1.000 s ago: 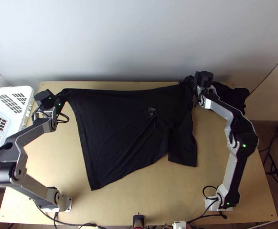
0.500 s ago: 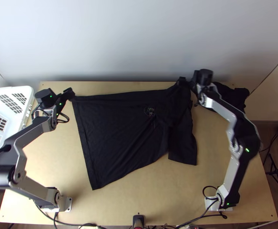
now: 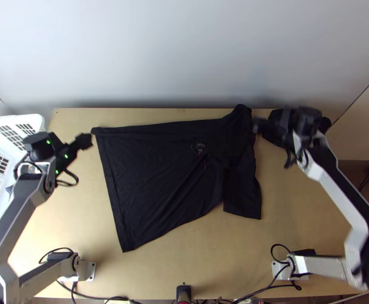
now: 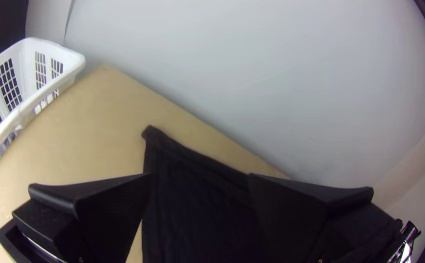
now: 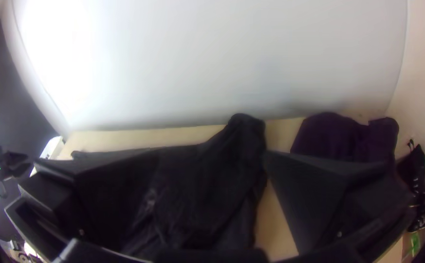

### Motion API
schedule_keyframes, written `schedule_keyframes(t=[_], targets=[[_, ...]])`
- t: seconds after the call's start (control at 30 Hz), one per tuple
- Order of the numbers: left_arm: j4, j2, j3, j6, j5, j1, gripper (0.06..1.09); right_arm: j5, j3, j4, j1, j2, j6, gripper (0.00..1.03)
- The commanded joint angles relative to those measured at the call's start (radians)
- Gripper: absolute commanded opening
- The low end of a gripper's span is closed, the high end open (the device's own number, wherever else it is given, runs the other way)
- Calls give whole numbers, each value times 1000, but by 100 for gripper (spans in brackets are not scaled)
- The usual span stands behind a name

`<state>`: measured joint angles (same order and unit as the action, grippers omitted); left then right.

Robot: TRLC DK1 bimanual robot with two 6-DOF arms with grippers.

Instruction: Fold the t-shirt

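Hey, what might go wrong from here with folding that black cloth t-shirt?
The right pincer hovers between the black cloth t-shirt and a dark purple bunched cloth, so it might catch the wrong fabric.

The t-shirt's far end is bunched near the wall, with a flap angling out toward the arm bases; folding it like that would probably leave creases and uneven edges.

The left arm is beside the white slotted plastic basket and might knock it.

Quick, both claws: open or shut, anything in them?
Left claw: open, holding nothing, just off the t-shirt's far left corner.
Right claw: open, holding nothing.
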<state>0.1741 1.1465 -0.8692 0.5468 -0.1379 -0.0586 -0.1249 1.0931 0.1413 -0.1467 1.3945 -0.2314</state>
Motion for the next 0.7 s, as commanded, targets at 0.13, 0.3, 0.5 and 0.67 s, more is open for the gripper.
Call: schedule_keyframes(t=[0.13, 0.3, 0.5, 0.67], targets=[[295, -129, 99, 24, -23, 238, 99, -70, -147, 149, 24, -235, -36, 96], [420, -180, 139, -27, -34, 339, 99, -110, -79, 230, 22, -235, -22, 96], [640, -126, 47, -257, -40, 325, 99, -124, -61, 257, 27, -224, 14, 96], [835, -71, -42, -407, -46, 293, 99, -130, -47, 279, 21, -224, 14, 96]])
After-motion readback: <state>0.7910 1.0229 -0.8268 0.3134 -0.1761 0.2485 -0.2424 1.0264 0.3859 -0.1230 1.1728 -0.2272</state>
